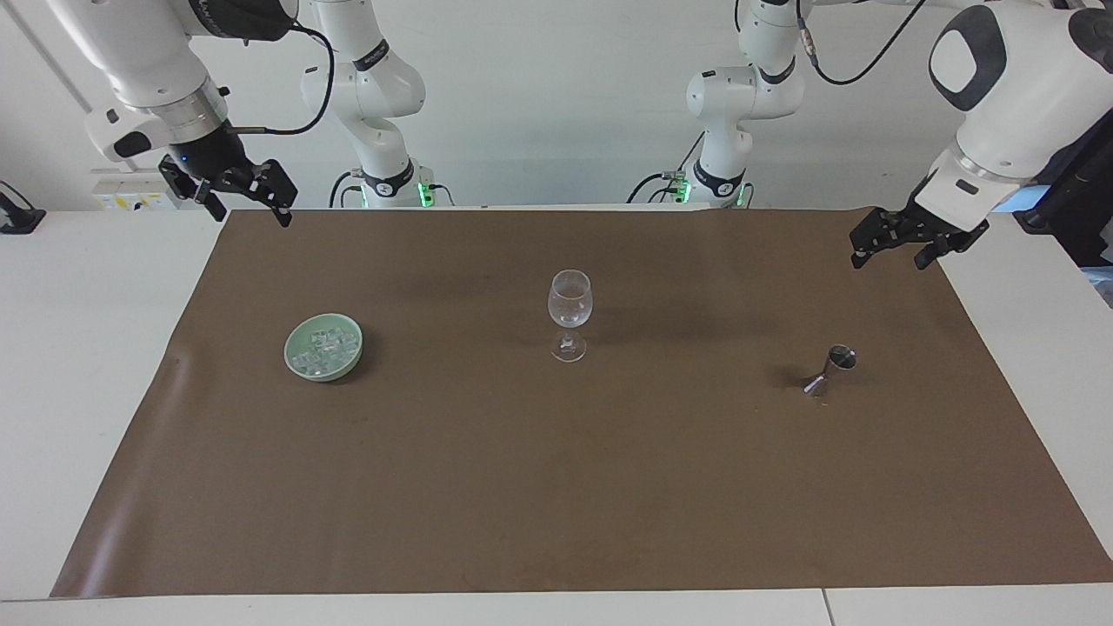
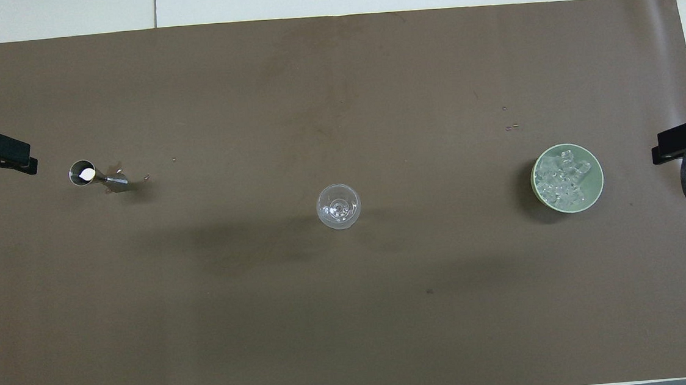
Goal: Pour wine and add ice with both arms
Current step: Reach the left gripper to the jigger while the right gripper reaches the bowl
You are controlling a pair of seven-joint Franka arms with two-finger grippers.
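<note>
Brown mat, wine glass, ice, seemingly bowled

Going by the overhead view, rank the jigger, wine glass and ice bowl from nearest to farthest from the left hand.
From the left hand:
1. Jigger, at the left arm's end of the mat.
2. Wine glass, mid-table.
3. Ice bowl, at the right arm's end.
</note>
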